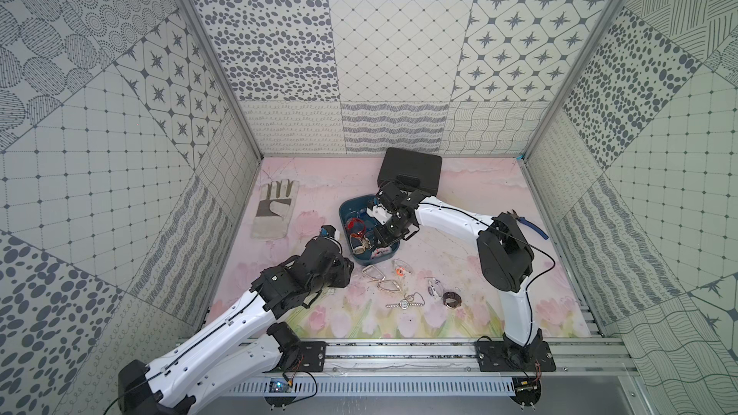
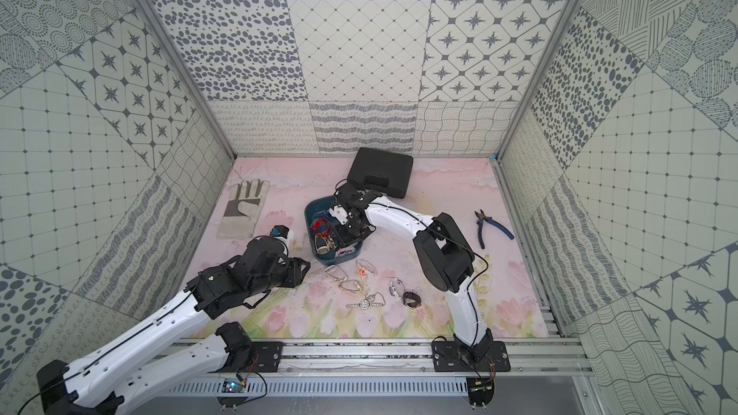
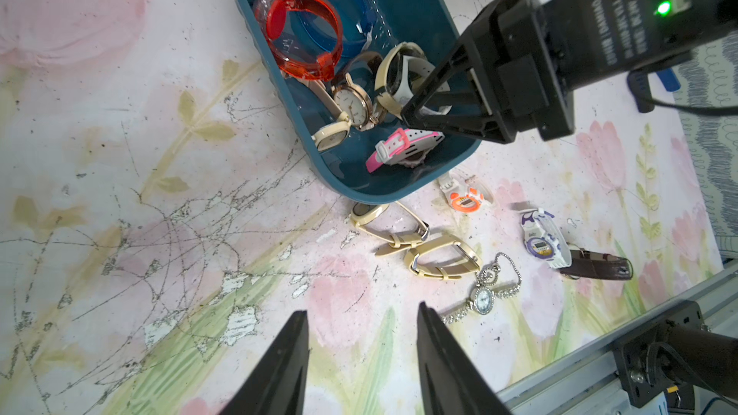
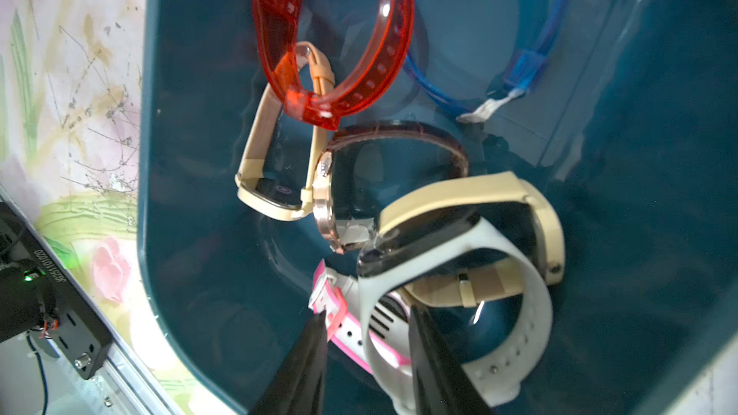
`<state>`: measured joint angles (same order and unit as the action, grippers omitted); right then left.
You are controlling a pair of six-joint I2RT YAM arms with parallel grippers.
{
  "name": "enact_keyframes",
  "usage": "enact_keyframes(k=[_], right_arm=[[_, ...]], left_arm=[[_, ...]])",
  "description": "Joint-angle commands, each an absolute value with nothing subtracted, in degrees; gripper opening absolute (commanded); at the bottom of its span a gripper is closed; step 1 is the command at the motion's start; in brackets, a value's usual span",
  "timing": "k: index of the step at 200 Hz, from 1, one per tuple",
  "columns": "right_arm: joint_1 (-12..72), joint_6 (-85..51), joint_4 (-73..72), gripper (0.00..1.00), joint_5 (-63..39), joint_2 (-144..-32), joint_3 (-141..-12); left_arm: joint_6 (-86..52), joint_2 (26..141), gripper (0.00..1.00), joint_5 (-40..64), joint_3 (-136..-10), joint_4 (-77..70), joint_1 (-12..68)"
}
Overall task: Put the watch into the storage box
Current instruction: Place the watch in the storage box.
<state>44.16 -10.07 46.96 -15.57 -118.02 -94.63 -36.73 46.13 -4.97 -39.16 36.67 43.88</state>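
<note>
Your right gripper [image 4: 367, 313] hangs over the storage box [image 1: 348, 209] with its jaws apart. The pink-and-white watch [image 4: 347, 329] lies loose on the box floor just under the tips, against a white watch [image 4: 495, 373] and near several others. Your left gripper [image 3: 361, 309] is spread too, with nothing between its fingers, over the flowered mat [image 3: 120, 193] just beside the box.
</note>
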Motion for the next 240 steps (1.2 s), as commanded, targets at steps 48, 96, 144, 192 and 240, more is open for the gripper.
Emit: enact_keyframes(k=[48,96,144,192,240], right_arm=[[43.0,-9.6,45.2,0.43,-18.0,-106.7,-92.8],[39.5,-10.6,42.2,0.43,-17.1,-98.3,-85.1],[36.8,-11.2,38.4,0.43,-18.0,-91.7,-76.4],[35.4,-11.6,35.2,0.44,-19.6,-89.8,-71.3],[34.8,-11.1,33.6,0.43,-20.1,-88.4,-68.1]], left_arm=[[-44.8,48.5,0.49,-3.8,-36.4,35.0,49.1],[-54.2,55.3,0.48,-3.0,-30.7,23.9,52.3],[-63.9,58.7,0.43,-8.6,-26.1,15.1,52.4],[-66.7,65.7,0.41,-12.0,-27.6,10.6,52.4],[-70.9,67.1,0.41,-17.1,-27.9,7.2,52.5]])
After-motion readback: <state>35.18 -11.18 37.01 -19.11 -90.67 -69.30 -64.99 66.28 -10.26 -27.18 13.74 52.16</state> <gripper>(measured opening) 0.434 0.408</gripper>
